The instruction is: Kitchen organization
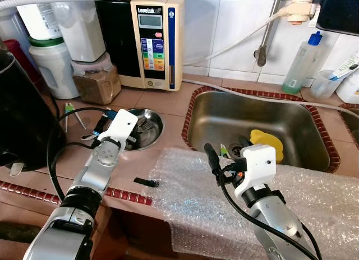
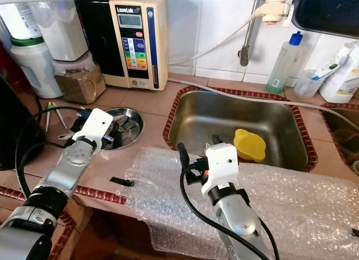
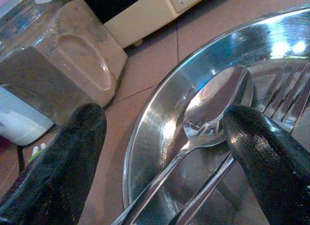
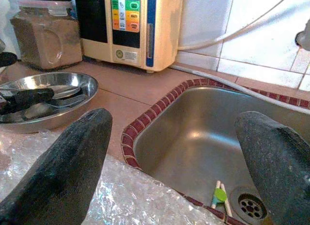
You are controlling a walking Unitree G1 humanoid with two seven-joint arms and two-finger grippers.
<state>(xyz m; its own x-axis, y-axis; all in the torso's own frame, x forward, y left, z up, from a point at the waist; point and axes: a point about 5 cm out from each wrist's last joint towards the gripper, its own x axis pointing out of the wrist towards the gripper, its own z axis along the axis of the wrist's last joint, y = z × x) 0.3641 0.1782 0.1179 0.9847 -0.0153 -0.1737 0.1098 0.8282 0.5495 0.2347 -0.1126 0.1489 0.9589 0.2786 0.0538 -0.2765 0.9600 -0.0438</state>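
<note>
A round steel plate point(image 1: 152, 123) lies on the brown tiled counter, left of the sink, with a spoon point(image 3: 218, 104) and a fork point(image 3: 286, 89) in it. My left gripper point(image 3: 164, 157) is low over the plate's near-left part and open, one finger on either side of the spoon's handle. My right gripper point(image 1: 227, 153) hovers open above the sink's front rim, over a sheet of bubble wrap point(image 1: 190, 204), with nothing between its fingers point(image 4: 63, 171).
The steel sink point(image 1: 280, 117) holds a yellow lid-like piece point(image 1: 267, 143) and a small green item point(image 4: 220, 195) by the drain. A water ioniser point(image 1: 157, 41), a jar of brown powder point(image 1: 96, 82) and white jugs line the back wall. A small black piece point(image 1: 147, 182) lies near the counter's edge.
</note>
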